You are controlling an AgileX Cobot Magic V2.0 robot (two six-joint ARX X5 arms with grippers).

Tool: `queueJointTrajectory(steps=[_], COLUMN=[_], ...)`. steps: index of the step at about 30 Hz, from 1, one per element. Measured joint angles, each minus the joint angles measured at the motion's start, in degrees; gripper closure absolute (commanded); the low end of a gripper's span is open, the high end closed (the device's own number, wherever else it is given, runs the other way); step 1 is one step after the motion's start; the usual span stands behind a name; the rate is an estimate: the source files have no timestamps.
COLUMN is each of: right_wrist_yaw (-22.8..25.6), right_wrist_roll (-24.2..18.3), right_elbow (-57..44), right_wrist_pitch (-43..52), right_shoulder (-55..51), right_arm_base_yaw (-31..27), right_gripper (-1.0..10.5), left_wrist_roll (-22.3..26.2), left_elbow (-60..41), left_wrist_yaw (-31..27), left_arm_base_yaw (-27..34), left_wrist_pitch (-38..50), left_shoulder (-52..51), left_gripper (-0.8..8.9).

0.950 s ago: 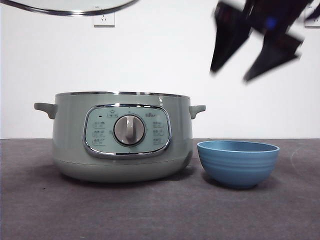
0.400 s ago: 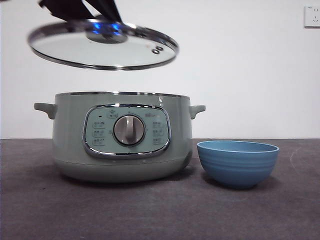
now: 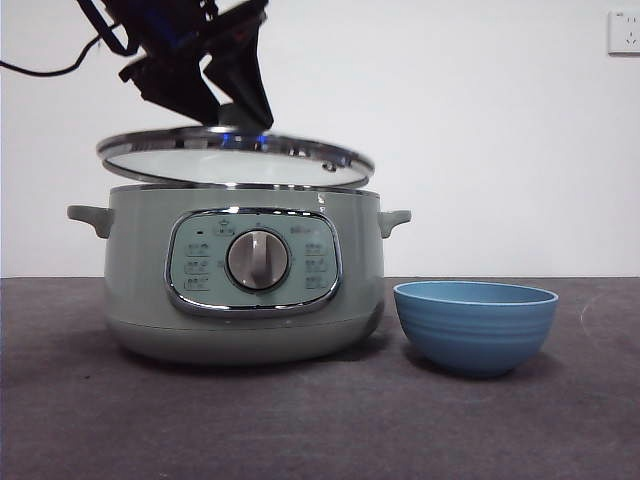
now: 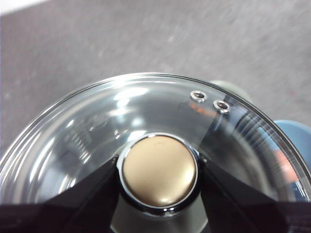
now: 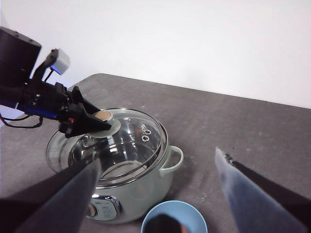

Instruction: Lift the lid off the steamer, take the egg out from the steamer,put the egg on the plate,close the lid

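Observation:
The clear glass lid [image 3: 235,160] with a chrome rim hangs slightly tilted just above the sage-green steamer [image 3: 245,290], close to its rim. My left gripper [image 3: 235,125] comes down from the upper left and is shut on the lid's round knob [image 4: 159,170], one jaw on each side. In the right wrist view the lid [image 5: 131,138] covers most of the steamer [image 5: 146,194]. The blue bowl that serves as the plate [image 3: 475,325] stands to the right of the steamer. My right gripper [image 5: 158,158] is open and empty, high above the table. I cannot make out the egg.
The steamer's side handle [image 3: 395,220] points toward the bowl. A wall socket [image 3: 625,32] sits at the upper right. Dark grey tabletop [image 3: 320,420] lies in front of both things.
The left gripper has brought the lid down from high at the upper left to just above the steamer's rim. The right gripper has risen out of the front view.

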Motion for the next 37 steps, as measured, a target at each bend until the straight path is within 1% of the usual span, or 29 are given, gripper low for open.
queueJointTrajectory(steps=[7, 13, 24, 27, 28, 30, 32, 33, 37], right_wrist_yaw=[0.0, 0.0, -0.3, -0.3, -0.3, -0.4, -0.4, -0.4, -0.4], right_wrist_roll=[0.1, 0.2, 0.2, 0.2, 0.2, 0.2, 0.2, 0.2, 0.8], right_elbow=[0.0, 0.0, 0.0, 0.0, 0.0, 0.0, 0.0, 0.0, 0.0], right_wrist_pitch=[0.0, 0.0, -1.5, -1.5, -1.5, -1.5, -1.6, -1.9, -4.2], right_shoulder=[0.0, 0.0, 0.0, 0.0, 0.0, 0.0, 0.0, 0.0, 0.0], right_arm_base_yaw=[0.0, 0.0, 0.0, 0.0, 0.0, 0.0, 0.0, 0.0, 0.0], right_gripper=[5.4, 5.4, 5.4, 5.4, 5.4, 5.4, 5.4, 5.4, 5.4], left_wrist_roll=[0.0, 0.4, 0.5, 0.5, 0.5, 0.5, 0.5, 0.5, 0.4], left_elbow=[0.0, 0.0, 0.1, 0.5, 0.5, 0.7, 0.8, 0.8, 0.9], left_wrist_yaw=[-0.2, -0.1, -0.5, -0.5, -0.5, -0.6, -0.6, -0.6, -0.4], left_arm_base_yaw=[0.0, -0.2, -0.3, -0.3, -0.3, -0.3, -0.3, -0.3, -0.3], left_wrist_pitch=[1.5, 1.9, 1.4, 0.3, 0.0, -0.3, -0.6, -0.7, -2.0], left_shoulder=[0.3, 3.1, 3.4, 3.4, 3.4, 3.4, 3.4, 3.4, 3.4], left_gripper=[8.22, 8.22, 8.22, 7.94, 7.49, 5.68, 3.57, 3.03, 3.02])
